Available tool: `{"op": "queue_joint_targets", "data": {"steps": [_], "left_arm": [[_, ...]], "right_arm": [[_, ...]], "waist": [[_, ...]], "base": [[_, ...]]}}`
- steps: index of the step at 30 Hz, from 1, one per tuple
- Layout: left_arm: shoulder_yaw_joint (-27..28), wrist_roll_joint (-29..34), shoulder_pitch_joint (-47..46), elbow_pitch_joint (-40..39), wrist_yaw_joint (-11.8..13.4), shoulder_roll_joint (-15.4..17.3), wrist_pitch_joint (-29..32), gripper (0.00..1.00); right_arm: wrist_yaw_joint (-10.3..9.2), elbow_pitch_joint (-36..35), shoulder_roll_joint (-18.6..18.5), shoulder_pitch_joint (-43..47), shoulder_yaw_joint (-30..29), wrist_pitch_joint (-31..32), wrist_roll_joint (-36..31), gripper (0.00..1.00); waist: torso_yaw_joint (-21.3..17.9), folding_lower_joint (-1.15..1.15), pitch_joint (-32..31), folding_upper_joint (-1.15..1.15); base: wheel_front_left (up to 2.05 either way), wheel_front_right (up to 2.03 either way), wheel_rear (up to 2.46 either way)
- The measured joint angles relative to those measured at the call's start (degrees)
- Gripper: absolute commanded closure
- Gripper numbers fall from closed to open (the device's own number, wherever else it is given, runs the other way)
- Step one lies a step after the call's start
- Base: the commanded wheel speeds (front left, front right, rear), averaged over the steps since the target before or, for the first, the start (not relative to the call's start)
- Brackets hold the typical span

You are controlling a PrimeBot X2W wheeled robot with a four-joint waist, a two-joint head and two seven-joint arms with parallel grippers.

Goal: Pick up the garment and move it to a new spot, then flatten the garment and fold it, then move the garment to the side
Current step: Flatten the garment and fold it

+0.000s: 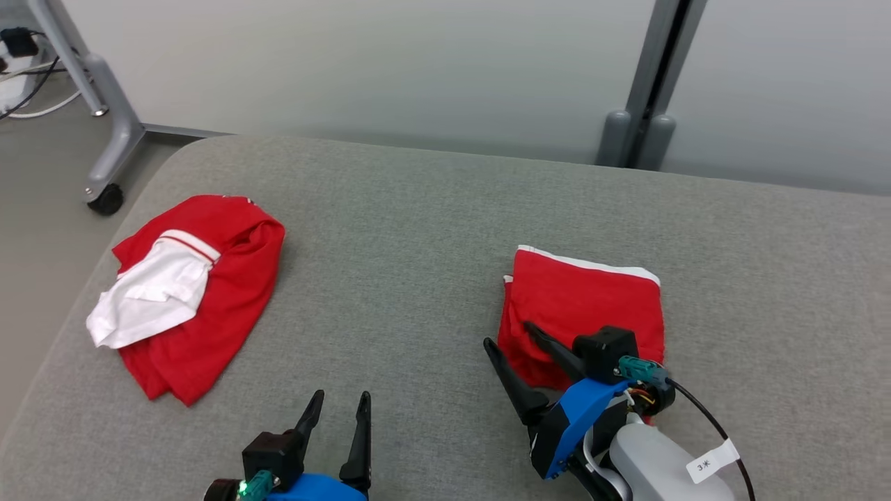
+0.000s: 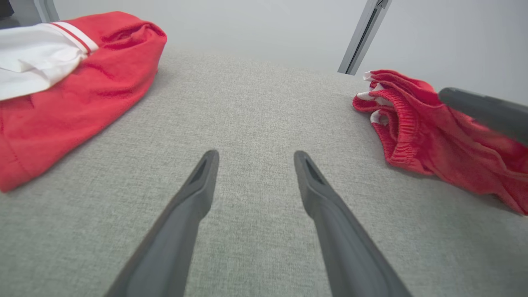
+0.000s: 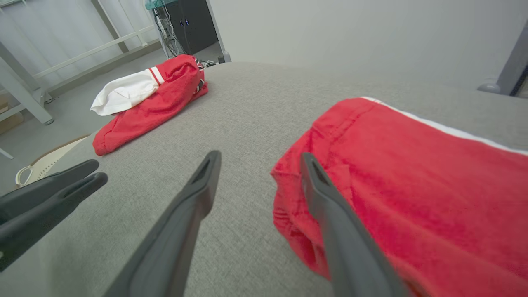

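Fingers of our right gripper (image 1: 507,333) stand spread, gripping nothing, astride the left edge of the folded red garment (image 1: 585,306): one finger is over the cloth, the other over bare grey worktop (image 1: 418,229). We cannot tell whether they touch. The garment lies flat toward the worktop's right. Our left gripper (image 1: 341,394) is likewise released, above bare fabric. Well apart, near the worktop's left edge, lies a crumpled red-and-white garment (image 1: 202,299).
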Motion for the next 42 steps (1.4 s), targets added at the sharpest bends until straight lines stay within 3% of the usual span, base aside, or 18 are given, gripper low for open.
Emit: {"op": "queue_joint_targets", "data": {"steps": [4, 11, 21, 27, 42], "left_arm": [[1.4, 0.7, -0.1, 0.0, -0.2, 0.0, 0.0, 0.00], [3.6, 2.7, -0.9, 0.4, -0.3, 0.0, 0.0, 0.00], [5.6, 6.7, 0.6, -1.5, 1.0, 0.0, 0.0, 0.00], [5.0, 7.0, 3.6, -3.6, 1.7, 0.0, 0.0, 0.00], [3.9, 6.4, 3.4, -3.8, 1.7, 0.0, 0.0, 0.00]], "right_arm": [[-0.01, -1.9, -0.2, 0.7, -1.5, -0.3, 0.9, 0.00], [-0.01, -6.6, -2.9, 5.6, -13.5, -0.4, -3.6, 0.00], [-0.01, -12.4, -1.0, 14.2, -28.6, -0.4, -13.0, 0.00], [-0.01, -13.6, -0.2, 17.8, -31.2, -0.4, -14.9, 0.00], [-0.01, -14.3, -0.1, 17.7, -30.5, -0.4, -13.2, 0.00]], "waist": [[-2.6, 0.00, -0.8, 0.00], [-7.0, 0.00, -2.6, 0.00], [-11.5, 0.00, -3.9, 0.00], [-12.3, 0.00, -4.2, 0.00], [-11.6, 0.00, -3.7, 0.00]], "base": [[0.00, 0.00, 0.00], [0.00, 0.00, 0.00], [0.00, 0.00, 0.00], [0.00, 0.00, 0.00], [0.00, 0.00, 0.00]]}}
